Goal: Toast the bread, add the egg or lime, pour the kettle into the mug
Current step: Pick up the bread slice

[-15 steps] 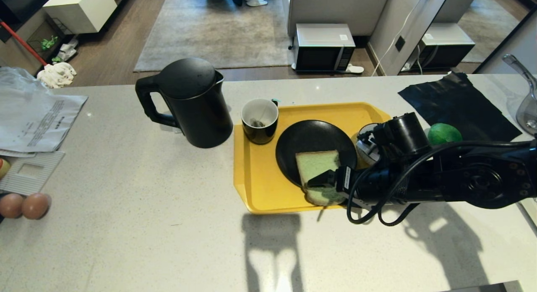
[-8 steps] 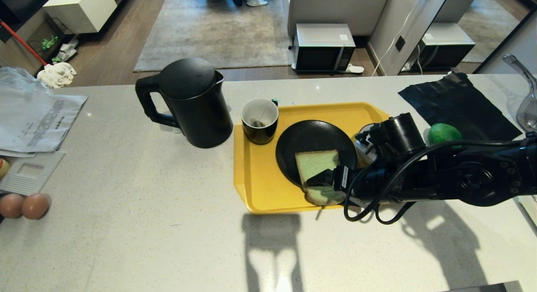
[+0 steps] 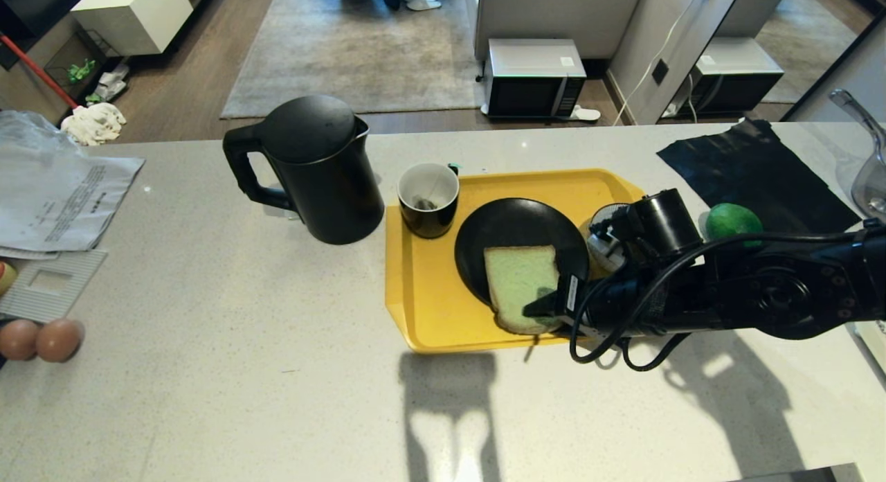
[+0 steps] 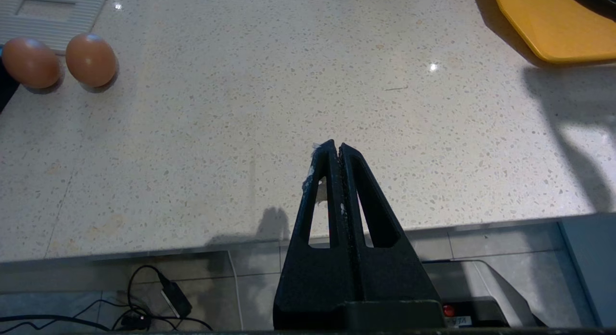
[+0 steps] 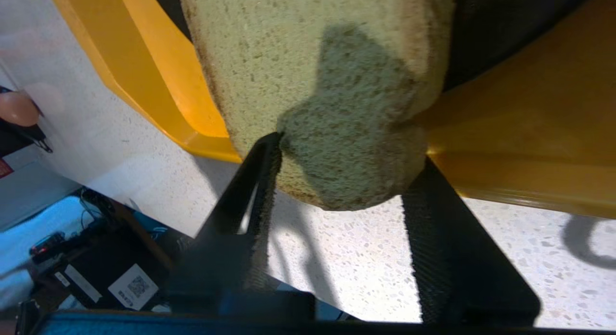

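Pale green bread (image 3: 520, 286) sits between the 2 black fingers of the right gripper (image 3: 541, 309), which reaches in from 3 o'clock over the near edge of the yellow tray (image 3: 429, 295). In the right wrist view both fingers (image 5: 260, 171) press against the slice's near corner (image 5: 332, 109), the jaws about half closed and squeezing the soft crumb. The slice lies partly on the black plate (image 3: 516, 229) and overhangs the plate's rim at 6 o'clock, toward the tray's near lip.

On the tray, the black mug (image 3: 428, 199) stands at the far-left corner, at 10 o'clock from the plate; its white inside holds a teabag with a string. The black kettle (image 3: 311, 170) stands on the counter (image 3: 208, 371) just left of the tray, lid on, handle pointing to 9 o'clock. The lime (image 3: 734, 221) rests on the counter off the tray's right side, at 3 o'clock from the plate, beside a black sheet (image 3: 754, 170).

At the counter's left edge lie 2 brown eggs (image 3: 38, 338) side by side, next to a grey ridged card (image 3: 52, 282) and a printed bag (image 3: 59, 198).

The left gripper (image 4: 337, 149) hangs parked above the counter's near edge, its fingers pressed fully together and holding nothing.
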{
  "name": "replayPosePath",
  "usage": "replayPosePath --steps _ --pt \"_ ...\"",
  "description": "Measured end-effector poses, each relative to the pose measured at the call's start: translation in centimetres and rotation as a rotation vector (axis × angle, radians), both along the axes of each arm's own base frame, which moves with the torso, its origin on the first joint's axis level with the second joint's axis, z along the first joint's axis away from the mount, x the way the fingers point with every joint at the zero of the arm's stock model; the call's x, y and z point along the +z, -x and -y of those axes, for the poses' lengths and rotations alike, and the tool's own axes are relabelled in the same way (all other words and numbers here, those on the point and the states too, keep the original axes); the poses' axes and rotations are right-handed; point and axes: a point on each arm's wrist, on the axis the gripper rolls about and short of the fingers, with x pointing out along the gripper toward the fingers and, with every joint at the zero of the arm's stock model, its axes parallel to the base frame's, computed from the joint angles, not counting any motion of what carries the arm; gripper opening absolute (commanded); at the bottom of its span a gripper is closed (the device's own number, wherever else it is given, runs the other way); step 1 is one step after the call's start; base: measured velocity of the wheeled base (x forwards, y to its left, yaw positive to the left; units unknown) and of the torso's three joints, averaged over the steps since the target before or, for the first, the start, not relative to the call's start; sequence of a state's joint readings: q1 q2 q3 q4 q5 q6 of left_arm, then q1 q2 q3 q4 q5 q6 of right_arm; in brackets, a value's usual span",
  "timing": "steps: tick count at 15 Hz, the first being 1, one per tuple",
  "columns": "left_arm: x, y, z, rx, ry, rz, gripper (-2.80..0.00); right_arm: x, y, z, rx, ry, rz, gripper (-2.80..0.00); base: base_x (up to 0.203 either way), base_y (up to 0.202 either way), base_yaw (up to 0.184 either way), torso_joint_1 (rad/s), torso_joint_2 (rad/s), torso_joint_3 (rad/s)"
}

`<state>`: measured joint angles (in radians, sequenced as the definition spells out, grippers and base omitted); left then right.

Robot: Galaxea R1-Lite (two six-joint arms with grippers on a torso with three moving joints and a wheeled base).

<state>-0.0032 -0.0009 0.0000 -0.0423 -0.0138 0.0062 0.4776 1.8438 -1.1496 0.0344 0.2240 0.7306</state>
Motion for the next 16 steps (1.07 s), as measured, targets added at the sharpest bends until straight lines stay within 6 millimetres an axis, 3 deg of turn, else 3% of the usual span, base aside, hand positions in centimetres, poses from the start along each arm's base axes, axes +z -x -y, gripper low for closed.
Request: replayPosePath --steps 10,16 --pt "0.0 0.0 0.0 0.000 0.000 0.000 -2.80 0.6 0.4 3.1 -0.074 0.003 0.011 -2.80 0.000 0.000 0.000 0.000 0.00 0.000" --pt "0.0 0.0 0.0 0.000 0.000 0.000 -2.80 3.1 3.3 4.4 0.019 0.051 0.146 -2.80 0.000 0.000 0.000 0.000 0.00 0.000"
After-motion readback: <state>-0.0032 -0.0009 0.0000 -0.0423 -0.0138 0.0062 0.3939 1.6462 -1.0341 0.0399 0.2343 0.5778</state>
